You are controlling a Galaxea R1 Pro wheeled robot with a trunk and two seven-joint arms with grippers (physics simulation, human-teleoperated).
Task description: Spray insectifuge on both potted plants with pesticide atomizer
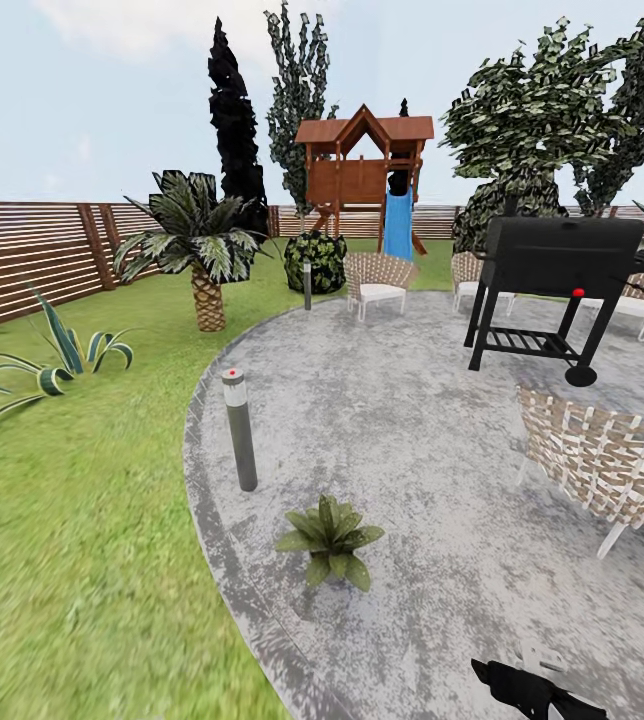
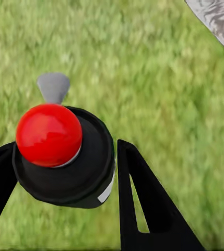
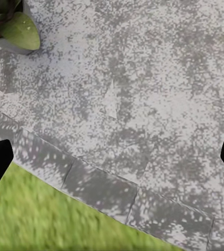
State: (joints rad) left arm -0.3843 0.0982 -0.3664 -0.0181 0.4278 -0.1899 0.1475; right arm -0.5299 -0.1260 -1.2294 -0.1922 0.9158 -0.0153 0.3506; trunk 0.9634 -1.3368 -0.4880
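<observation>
The left gripper (image 2: 65,172) is closed around the pesticide atomizer (image 2: 65,157), whose long axis runs along the fingers, red cap toward the wrist camera, over lawn. One potted plant (image 1: 330,538) sits near the patio (image 1: 412,420) edge, ahead of the robot, beside the bollard lamp (image 1: 239,428). The right gripper (image 3: 112,157) hangs wide open, empty, over that edge, so the left arm must swing the nozzle onto the rosette.

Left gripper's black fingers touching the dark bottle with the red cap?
Touching. Left wrist view: both fingers press against the bottle sides, only a thin sliver of lawn showing by the right-hand one.
</observation>
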